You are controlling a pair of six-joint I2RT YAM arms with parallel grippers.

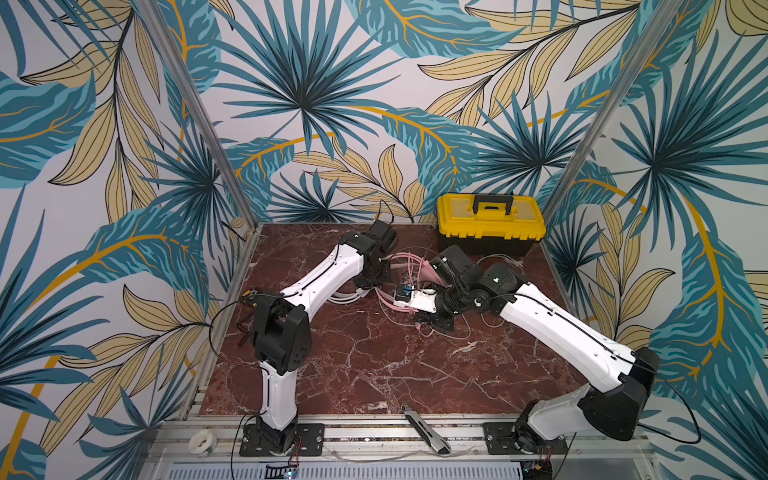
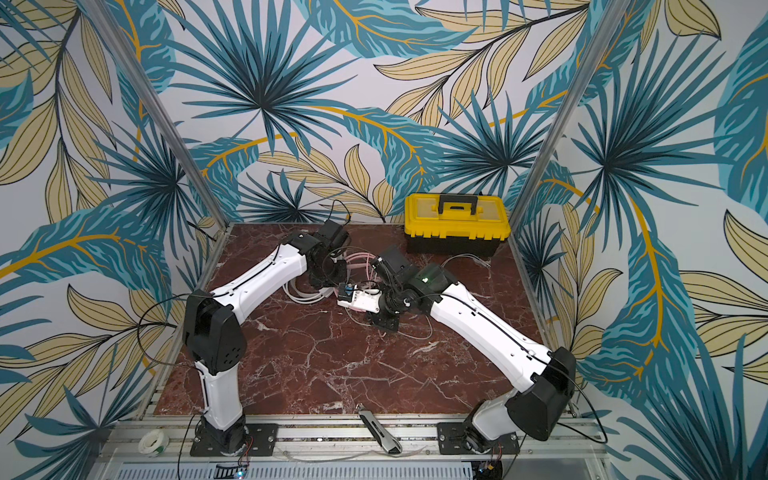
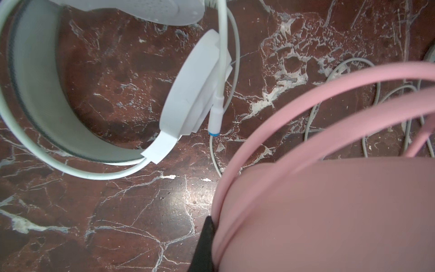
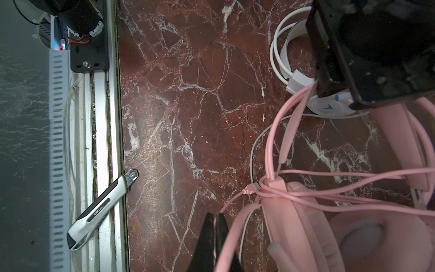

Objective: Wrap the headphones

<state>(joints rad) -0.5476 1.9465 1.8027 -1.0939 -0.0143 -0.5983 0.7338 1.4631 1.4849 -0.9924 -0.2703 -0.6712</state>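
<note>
The pink headset (image 4: 303,226) and white headset (image 3: 188,94) lie close together on the marble table (image 1: 374,365), in front of the yellow toolbox (image 1: 490,224). The left gripper (image 3: 209,223) is closed against the pink headset's headband; grip unconfirmed. The right gripper (image 4: 214,219) is closed beside its headband

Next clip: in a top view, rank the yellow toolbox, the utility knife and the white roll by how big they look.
1. yellow toolbox
2. utility knife
3. white roll
The knife and roll lie nearer the camera, yet the toolbox still looks clearly largest.
</note>
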